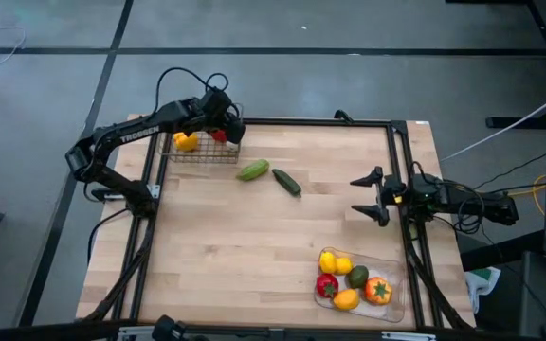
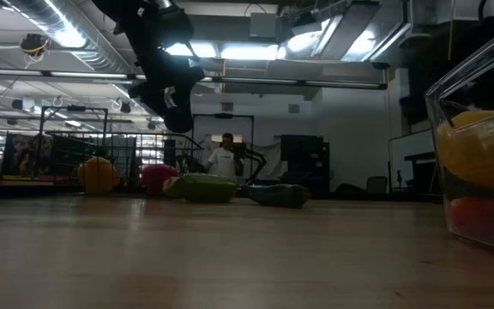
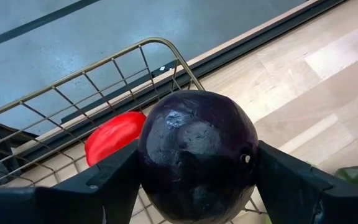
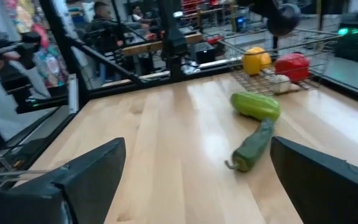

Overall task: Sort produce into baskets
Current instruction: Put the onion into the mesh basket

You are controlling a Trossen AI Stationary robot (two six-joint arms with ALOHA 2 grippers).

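My left gripper point(image 1: 227, 131) hangs over the right end of the wire-mesh basket point(image 1: 202, 152) at the far left, shut on a round dark purple fruit point(image 3: 197, 165). A yellow pepper point(image 1: 186, 142), a red pepper point(image 3: 114, 137) and a small white piece point(image 4: 280, 81) lie in the basket. A light green vegetable point(image 1: 252, 170) and a dark green cucumber point(image 1: 286, 182) lie on the table's boards to its right. The clear tray point(image 1: 394, 301) at the near right holds several fruits. My right gripper point(image 1: 373, 196) waits open at the right edge. My left gripper pinches the purple fruit by two opposite sides point(image 3: 244, 158) between its two fingers point(image 3: 104, 180). The fingers come slanting down from above. The fruit hangs lifted clear above the basket point(image 4: 284, 17), over its wire rim point(image 3: 166, 46).
A dark metal frame point(image 1: 401, 152) runs round the wooden table point(image 1: 254, 246). The middle and near-left boards lie bare. In the low view the tray's clear wall point(image 2: 478, 154) stands close at the right. A person point(image 2: 223, 159) stands in the room far behind the table.
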